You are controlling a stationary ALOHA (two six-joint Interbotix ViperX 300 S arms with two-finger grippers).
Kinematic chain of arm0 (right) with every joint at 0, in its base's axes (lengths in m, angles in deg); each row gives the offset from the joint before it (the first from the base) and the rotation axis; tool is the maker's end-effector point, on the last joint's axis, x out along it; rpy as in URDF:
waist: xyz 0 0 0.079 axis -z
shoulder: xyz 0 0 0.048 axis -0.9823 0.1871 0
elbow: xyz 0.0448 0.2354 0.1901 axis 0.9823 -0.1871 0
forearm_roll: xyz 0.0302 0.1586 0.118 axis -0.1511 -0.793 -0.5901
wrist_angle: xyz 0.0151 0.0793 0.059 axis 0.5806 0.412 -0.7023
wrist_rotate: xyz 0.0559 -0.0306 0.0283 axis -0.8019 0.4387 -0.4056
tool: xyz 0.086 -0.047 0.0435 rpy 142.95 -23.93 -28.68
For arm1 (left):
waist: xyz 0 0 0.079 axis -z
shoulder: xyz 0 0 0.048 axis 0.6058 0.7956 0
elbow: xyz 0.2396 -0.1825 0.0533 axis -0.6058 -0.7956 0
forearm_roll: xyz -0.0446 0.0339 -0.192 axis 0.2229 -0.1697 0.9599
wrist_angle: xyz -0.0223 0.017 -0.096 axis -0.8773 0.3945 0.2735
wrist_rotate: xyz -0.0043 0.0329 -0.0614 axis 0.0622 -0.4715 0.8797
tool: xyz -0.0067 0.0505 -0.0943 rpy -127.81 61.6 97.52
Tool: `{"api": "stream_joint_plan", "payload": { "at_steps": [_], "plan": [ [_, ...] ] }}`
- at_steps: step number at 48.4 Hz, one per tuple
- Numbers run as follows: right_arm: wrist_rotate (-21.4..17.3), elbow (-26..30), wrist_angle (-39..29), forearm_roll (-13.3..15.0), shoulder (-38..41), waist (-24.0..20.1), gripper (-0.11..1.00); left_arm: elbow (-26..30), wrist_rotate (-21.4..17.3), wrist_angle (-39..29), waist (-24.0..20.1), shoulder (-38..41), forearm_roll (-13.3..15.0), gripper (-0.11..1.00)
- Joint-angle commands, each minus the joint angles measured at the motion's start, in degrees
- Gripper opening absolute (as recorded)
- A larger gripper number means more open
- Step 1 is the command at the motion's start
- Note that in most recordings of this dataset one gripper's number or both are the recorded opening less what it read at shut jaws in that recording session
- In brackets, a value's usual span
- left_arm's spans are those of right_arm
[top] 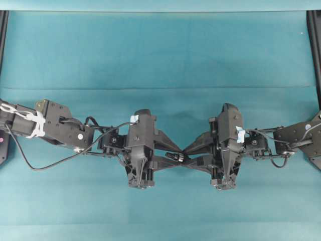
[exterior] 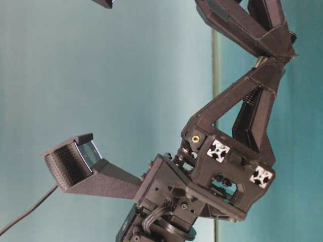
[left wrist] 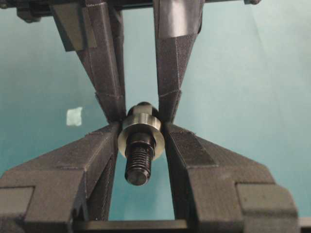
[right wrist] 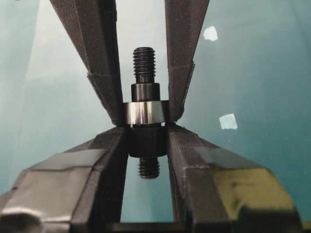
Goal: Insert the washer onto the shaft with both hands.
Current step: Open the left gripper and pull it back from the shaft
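Note:
Both grippers meet fingertip to fingertip above the middle of the table. The washer [left wrist: 156, 141], a shiny grey ring, sits around the shaft [left wrist: 137, 162], whose dark threaded tip sticks out toward the left wrist camera. My left gripper [left wrist: 141, 127] is shut on the washer's sides. In the right wrist view my right gripper [right wrist: 146, 132] is shut on the shaft's [right wrist: 145, 141] thick dark body, just behind the washer [right wrist: 143, 112]. From overhead, the left gripper [top: 176, 156] and right gripper [top: 188, 152] cross at the parts, which show only as a small dark spot.
A teal cloth [top: 160, 50] covers the table. Small pale chips [left wrist: 74, 116] [right wrist: 228, 121] lie on it below the grippers. Black frame rails [top: 315, 50] stand at the left and right edges. A wrist camera housing [exterior: 75, 164] shows at the lower left of the table-level view.

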Motion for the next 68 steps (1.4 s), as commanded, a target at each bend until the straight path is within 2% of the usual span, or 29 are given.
{"api": "stream_joint_plan", "payload": {
  "at_steps": [1,9,17,20,38,43,52,68],
  "plan": [
    [-0.09,0.79,0.44,-0.18,-0.35,0.44,0.0,0.79,0.09,-0.35,-0.09,-0.44,-0.18,0.36],
    [-0.09,0.79,0.35,-0.18,-0.44,0.44,0.0,0.79,0.0,-0.97,-0.44,-0.7,-0.18,0.38],
    [-0.09,0.79,0.26,-0.18,-0.44,0.44,0.0,0.79,0.0,-0.97,-0.44,-1.23,-0.09,0.86],
    [0.0,0.79,0.09,-0.18,-0.44,0.44,0.0,0.79,0.0,-0.97,-0.44,-1.32,-0.09,0.95],
    [0.0,0.79,-0.35,-0.09,-0.44,0.44,0.0,0.79,-0.35,-2.81,-0.44,-1.85,-0.09,0.93],
    [0.0,0.88,-0.44,-0.09,-0.44,0.44,0.0,0.26,-0.88,-5.71,-0.88,-3.25,-0.18,0.92],
    [0.0,0.97,-0.35,-0.18,-0.44,0.44,0.0,-2.11,-1.05,-12.92,-1.76,-9.32,-0.18,0.92],
    [0.0,0.97,-0.44,-0.18,-0.44,0.44,0.0,-9.23,-1.05,-14.5,-1.76,-18.9,-0.09,0.92]
  ]
}}
